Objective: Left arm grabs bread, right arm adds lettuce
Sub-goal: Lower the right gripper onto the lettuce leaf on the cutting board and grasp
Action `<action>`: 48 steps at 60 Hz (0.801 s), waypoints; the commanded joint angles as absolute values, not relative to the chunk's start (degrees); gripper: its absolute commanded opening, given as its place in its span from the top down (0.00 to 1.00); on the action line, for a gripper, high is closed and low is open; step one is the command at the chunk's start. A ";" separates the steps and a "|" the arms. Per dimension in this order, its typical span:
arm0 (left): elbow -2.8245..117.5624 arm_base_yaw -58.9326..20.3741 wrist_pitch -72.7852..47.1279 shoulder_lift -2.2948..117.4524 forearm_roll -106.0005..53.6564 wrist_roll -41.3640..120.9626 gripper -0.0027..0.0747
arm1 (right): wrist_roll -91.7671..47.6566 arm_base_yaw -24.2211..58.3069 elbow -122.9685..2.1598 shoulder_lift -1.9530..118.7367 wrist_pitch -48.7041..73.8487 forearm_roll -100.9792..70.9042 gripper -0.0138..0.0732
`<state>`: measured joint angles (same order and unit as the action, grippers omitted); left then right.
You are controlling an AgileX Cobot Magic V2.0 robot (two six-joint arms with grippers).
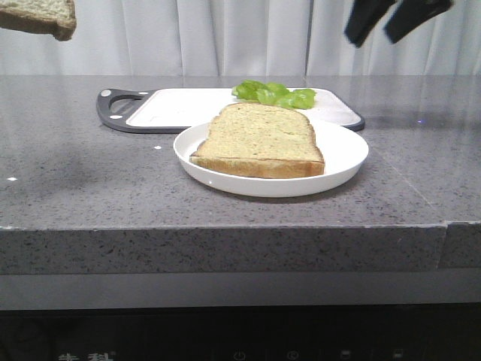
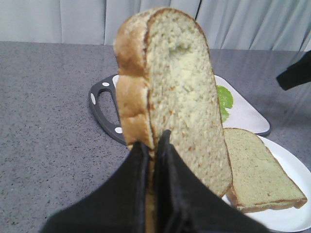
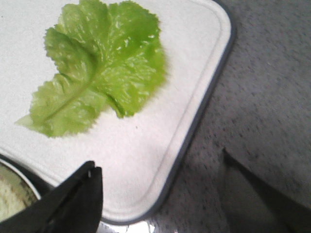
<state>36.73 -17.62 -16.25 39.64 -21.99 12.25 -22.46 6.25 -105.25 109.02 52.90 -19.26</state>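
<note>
The lettuce (image 3: pixel 97 68) lies flat on the white board (image 3: pixel 160 145), upper left in the right wrist view. The right claw (image 3: pixel 160 194) is spread wide beside it; it should slide over and pinch a leaf edge. The left claw (image 2: pixel 153 145) pinches the bread (image 2: pixel 175 97).

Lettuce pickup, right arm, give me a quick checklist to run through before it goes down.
1. Lettuce lies flat and uncovered on the cutting board: ok.
2. Right gripper open and empty: ok.
3. Right gripper directly over the leaf: not ok, it hangs off to the side.
4. Left gripper shut on the raised bread: ok.
5. Plate slice bare, ready for lettuce: ok.
</note>
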 commanded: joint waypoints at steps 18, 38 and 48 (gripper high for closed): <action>38.35 -17.56 -12.34 39.51 -22.93 11.87 0.99 | -20.56 10.79 -140.37 128.94 65.35 -16.96 0.25; 38.35 -17.56 -12.27 39.51 -22.93 11.87 0.99 | -21.37 11.75 -140.25 130.48 61.40 -15.10 0.25; 38.35 -17.56 -12.27 39.51 -22.93 11.87 0.99 | -21.37 11.75 -140.25 132.11 61.28 -15.05 0.25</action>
